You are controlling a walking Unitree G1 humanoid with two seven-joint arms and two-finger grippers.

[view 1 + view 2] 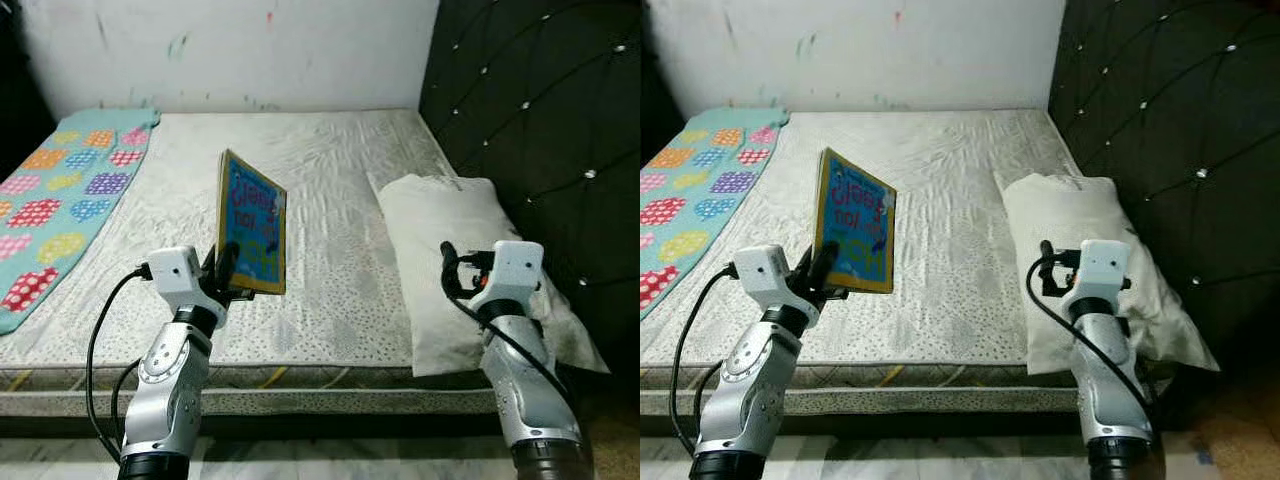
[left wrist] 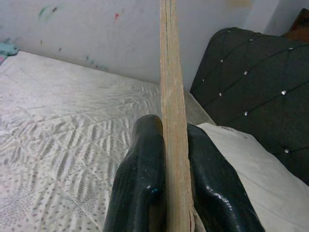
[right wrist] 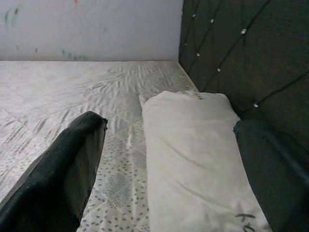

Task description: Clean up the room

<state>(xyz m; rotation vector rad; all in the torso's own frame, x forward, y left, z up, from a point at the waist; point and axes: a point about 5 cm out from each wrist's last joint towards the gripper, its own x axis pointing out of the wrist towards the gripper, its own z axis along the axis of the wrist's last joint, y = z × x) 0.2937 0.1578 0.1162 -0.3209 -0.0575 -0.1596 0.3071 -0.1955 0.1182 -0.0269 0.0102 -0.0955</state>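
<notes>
- A book [image 1: 252,224], standing upright above the bed, is showing large colourful letters on its blue cover; they are appearing upside down and too blurred to read with certainty.
- The pillow [image 3: 193,159] is bearing faint dark marks, unreadable.

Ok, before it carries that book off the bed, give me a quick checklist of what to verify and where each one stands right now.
1. Left hand shut on the book: ok, both fingers press its edge in the left wrist view.
2. Book lifted off the mattress: ok, held upright above it.
3. Grip depth: not ok, the fingers catch only the book's lower corner, so it may swing.
4. Right hand free: ok, open, hovering by the white pillow.
5. Pillow clear of the book: ok, well apart.
6. Drop-off place for the book: cannot tell.
</notes>
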